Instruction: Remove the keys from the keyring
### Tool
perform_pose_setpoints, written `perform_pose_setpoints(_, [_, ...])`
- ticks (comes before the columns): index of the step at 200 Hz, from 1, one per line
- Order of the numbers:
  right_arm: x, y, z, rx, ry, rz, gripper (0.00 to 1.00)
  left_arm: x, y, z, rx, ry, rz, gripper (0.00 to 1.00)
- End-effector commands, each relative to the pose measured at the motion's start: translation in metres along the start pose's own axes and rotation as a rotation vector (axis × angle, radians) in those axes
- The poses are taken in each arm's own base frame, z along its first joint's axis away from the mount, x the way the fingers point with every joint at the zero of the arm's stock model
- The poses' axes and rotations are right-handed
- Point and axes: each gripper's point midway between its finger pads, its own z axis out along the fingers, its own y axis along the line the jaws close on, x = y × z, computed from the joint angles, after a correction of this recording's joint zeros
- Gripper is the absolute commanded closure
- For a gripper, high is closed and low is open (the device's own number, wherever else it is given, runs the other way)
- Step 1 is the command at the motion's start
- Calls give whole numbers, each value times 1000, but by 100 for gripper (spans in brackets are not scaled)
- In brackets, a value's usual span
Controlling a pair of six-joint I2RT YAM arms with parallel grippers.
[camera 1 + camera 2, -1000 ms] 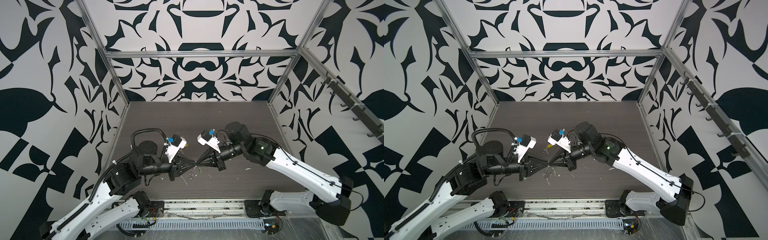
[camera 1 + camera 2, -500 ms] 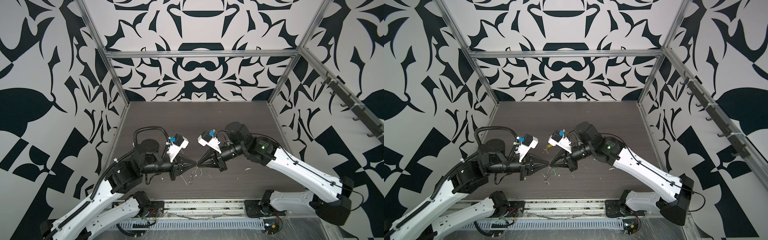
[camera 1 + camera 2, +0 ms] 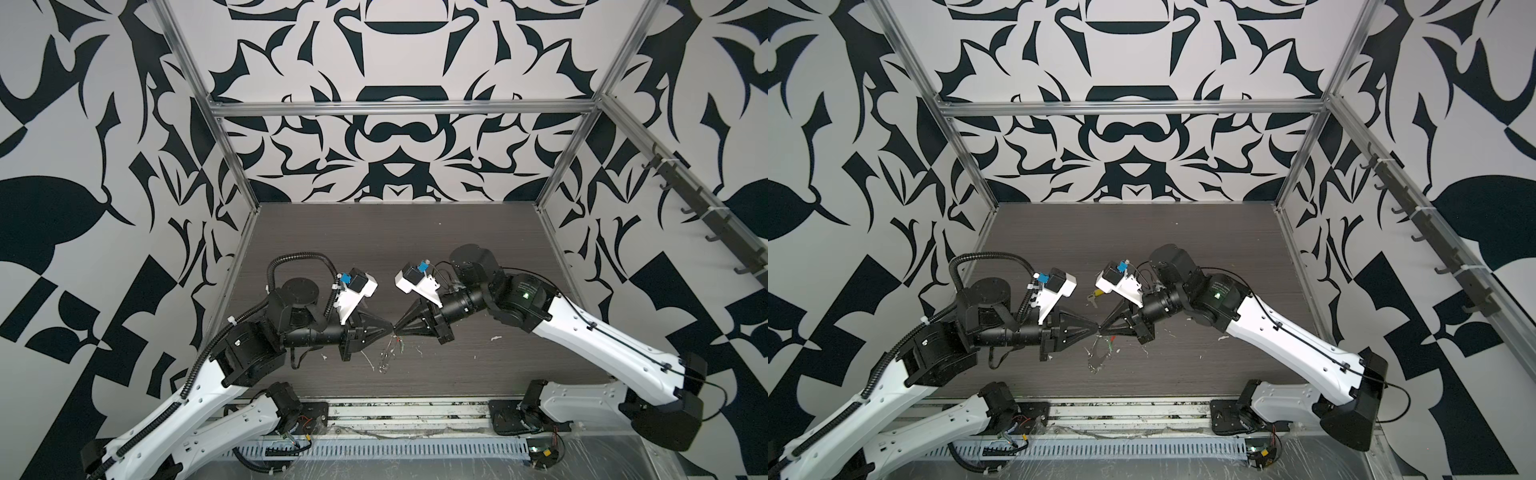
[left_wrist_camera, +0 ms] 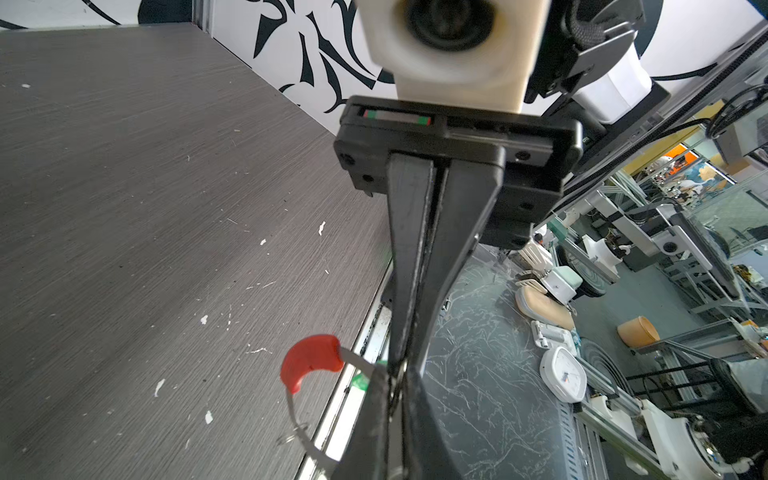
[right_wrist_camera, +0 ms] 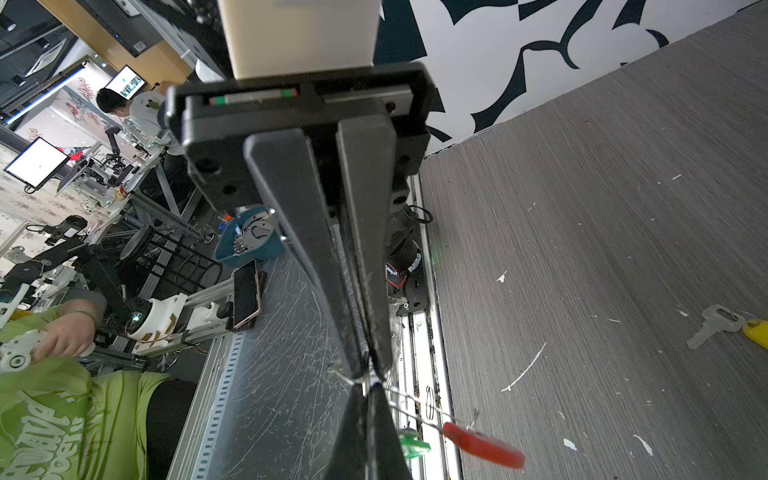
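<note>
Both tools, left tool (image 3: pixel 389 328) and right tool (image 3: pixel 397 329), pinch the thin keyring (image 4: pixel 309 361) tip to tip. It seems light, springy, slippery. Better hold the green tag (image 5: pixel 410 444) by its flat sides.

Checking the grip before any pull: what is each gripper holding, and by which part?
The left gripper and right gripper both pinch the keyring on its bare wire, tip to tip, clear of the red sleeve.

Dark wood-grain table (image 3: pixel 1183 232) bears white scraps (image 5: pixel 523 368) and a yellow-tagged key (image 5: pixel 715 326).
</note>
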Motion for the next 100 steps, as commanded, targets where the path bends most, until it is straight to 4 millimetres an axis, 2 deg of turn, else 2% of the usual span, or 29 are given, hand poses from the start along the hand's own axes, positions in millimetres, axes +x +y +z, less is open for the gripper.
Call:
perform_pose_setpoints(1, [-29,15,-11,-7,-85,-90,100,0,-6,-3,21,10,-8,100])
perform_pose_setpoints(38, [-34,12,-12,11,-110,-88,100,-8,-3,-6,-1,-54,13,100])
perform_pose_setpoints(65, [-42,13,-16,32,-167,-116,69,-21,2,-17,-51,-167,46,100])
perform_pose_setpoints(100, [-52,0,-29,161,-287,-159,57,-31,15,-27,-130,-277,40,100])
